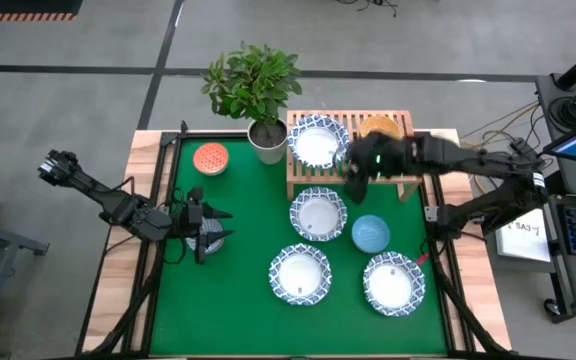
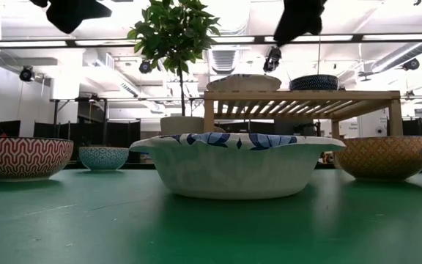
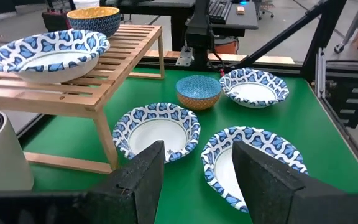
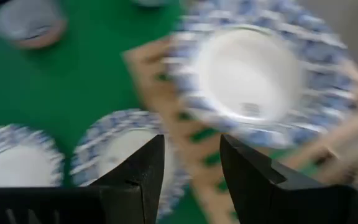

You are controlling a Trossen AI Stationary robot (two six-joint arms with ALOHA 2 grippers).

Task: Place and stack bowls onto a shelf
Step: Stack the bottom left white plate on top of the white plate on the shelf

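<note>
One white bowl [image 1: 317, 142] sits on the shelf [image 1: 298, 178], a dark blue bowl [image 1: 380, 127] beside it. The right end effector [image 1: 351, 172] hangs open and empty above the shelf's front edge. The left end effector [image 1: 208, 229], open and empty, waits over the green surface [image 1: 238, 290].

Potted plant [image 1: 253, 95] in white pot, green mat [image 1: 248, 230].

Bowls on green, level with the table

We saw a white blue-rimmed bowl [image 2: 237, 165] at centre, the wooden shelf [image 2: 302, 103] behind at one o'clock carrying two bowls, a red-patterned bowl [image 2: 22, 157] at nine, an orange bowl [image 2: 384, 156] at three.
</note>
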